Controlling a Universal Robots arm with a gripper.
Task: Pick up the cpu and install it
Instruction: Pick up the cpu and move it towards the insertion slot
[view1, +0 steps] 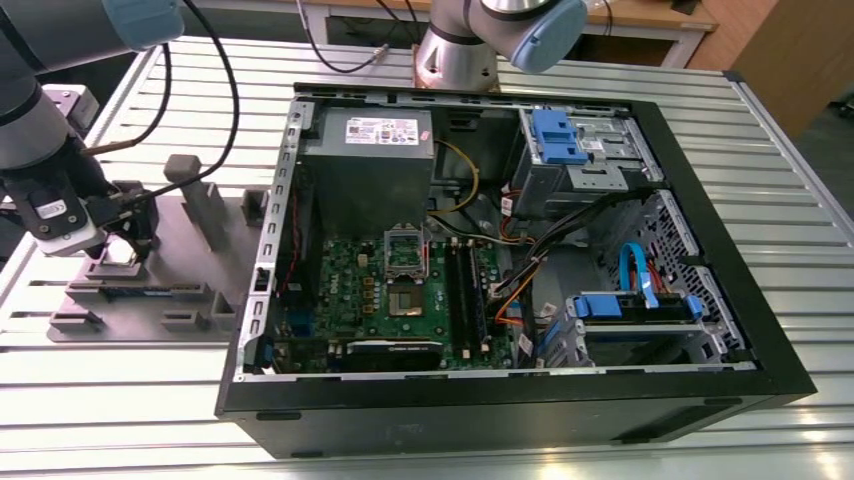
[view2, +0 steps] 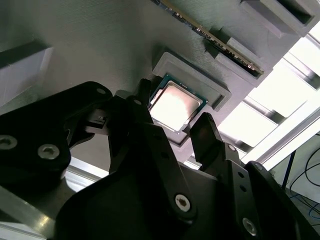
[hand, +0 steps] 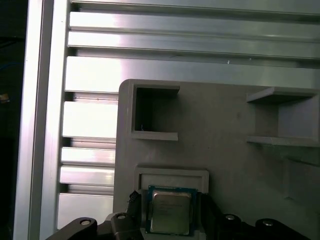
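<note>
In both wrist views the 2 dark jaws stand open, 1 on each side of the cpu (view2: 175, 104). It lies flat in a recess of the grey holder (hand: 220, 150) on the slatted surface (view1: 120, 420). A clean grasp likely needs level, even contact on opposite edges. Farther off sits the open computer case (view1: 507, 400).

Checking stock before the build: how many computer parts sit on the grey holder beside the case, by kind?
small square silver-topped cpu chip: 1
long thin green memory stick: 1
Total on the grey plastic holder: 2
</note>
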